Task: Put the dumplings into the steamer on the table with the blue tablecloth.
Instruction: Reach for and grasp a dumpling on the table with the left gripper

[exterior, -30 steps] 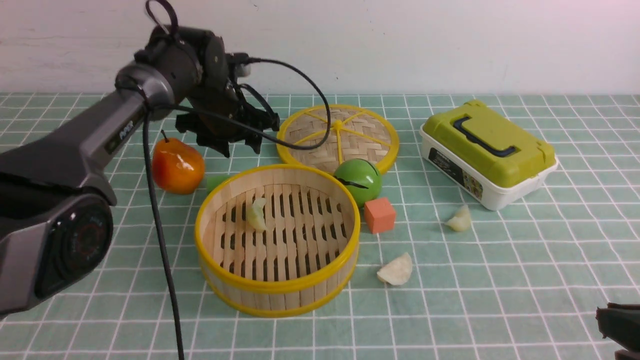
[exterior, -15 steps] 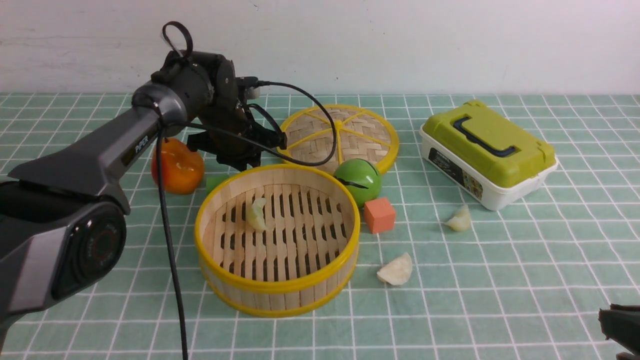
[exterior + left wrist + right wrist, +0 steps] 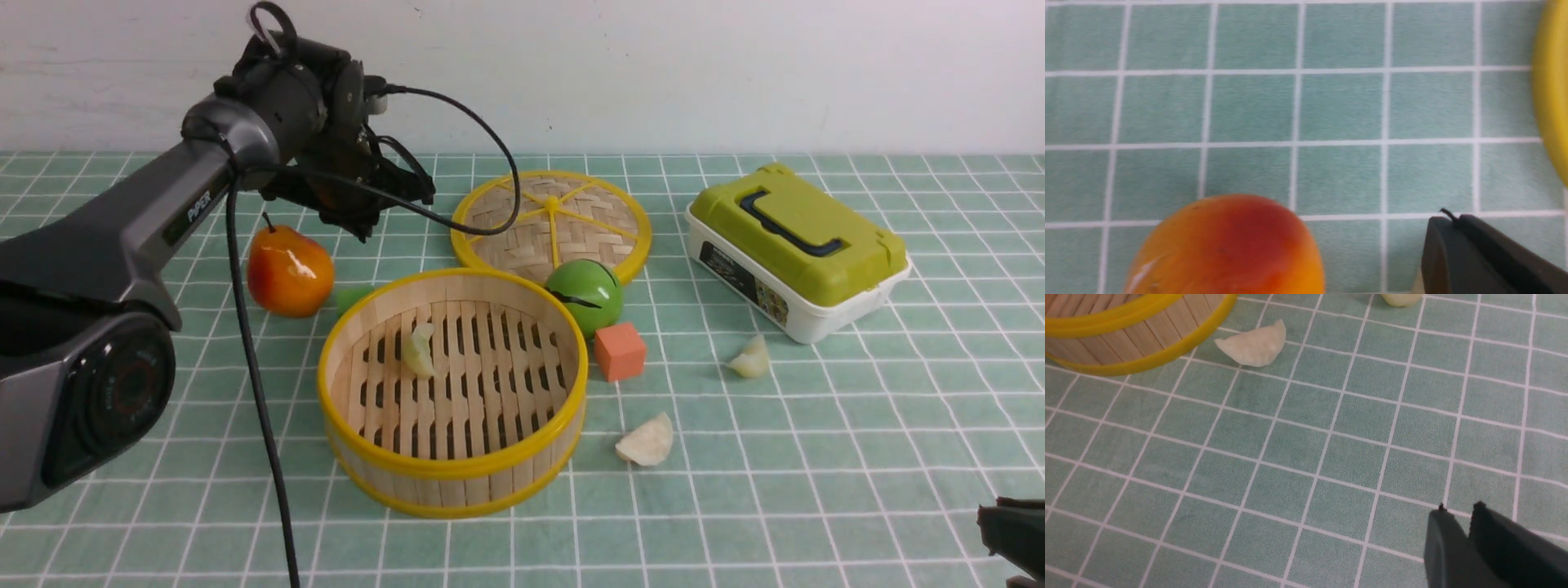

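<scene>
We're seeing 3 dumplings (image 3: 646, 441): 1 in steamer (image 3: 453, 490), 2 on tblcloth (image 3: 800, 523). We're also counting 1 woven lid (image 3: 522, 245), 1 pear (image 3: 291, 273), 1 orange cube (image 3: 620, 352), 1 green ball-shaped item (image 3: 586, 296), 1 lidded box (image 3: 796, 245) & 1 partly hidden green thing (image 3: 351, 298). We're noting 2 grippers: 1 L (image 3: 364, 235), 1 R (image 3: 1459, 508).

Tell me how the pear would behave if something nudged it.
The pear would probably roll or rock, since its body is rounded and it lies directly on the flat cloth. Its glossy skin suggests it could be somewhat slippery. It looks firm, with no dents showing, so it likely wouldn't squash.
</scene>
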Action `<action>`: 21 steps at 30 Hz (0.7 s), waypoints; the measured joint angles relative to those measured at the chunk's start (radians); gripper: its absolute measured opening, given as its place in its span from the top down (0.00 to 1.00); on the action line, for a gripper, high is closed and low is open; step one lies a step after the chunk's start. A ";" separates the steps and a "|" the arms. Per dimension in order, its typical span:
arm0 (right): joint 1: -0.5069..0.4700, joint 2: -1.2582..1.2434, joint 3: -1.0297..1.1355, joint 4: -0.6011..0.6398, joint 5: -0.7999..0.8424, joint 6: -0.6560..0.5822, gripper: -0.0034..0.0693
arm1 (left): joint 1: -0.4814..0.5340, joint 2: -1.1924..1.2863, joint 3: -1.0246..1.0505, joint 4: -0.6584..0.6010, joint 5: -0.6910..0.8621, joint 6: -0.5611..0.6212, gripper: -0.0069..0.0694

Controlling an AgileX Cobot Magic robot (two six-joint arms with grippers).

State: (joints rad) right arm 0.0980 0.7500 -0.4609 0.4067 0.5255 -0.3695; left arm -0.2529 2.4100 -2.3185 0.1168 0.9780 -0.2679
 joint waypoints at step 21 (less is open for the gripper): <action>0.000 0.000 0.000 0.000 -0.026 0.000 0.81 | -0.001 0.071 -0.004 -0.123 0.099 0.124 0.27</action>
State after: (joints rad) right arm 0.0980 0.7500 -0.4609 0.4067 0.4992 -0.3695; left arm -0.2539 2.4811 -2.3226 -0.0067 1.0769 -0.1441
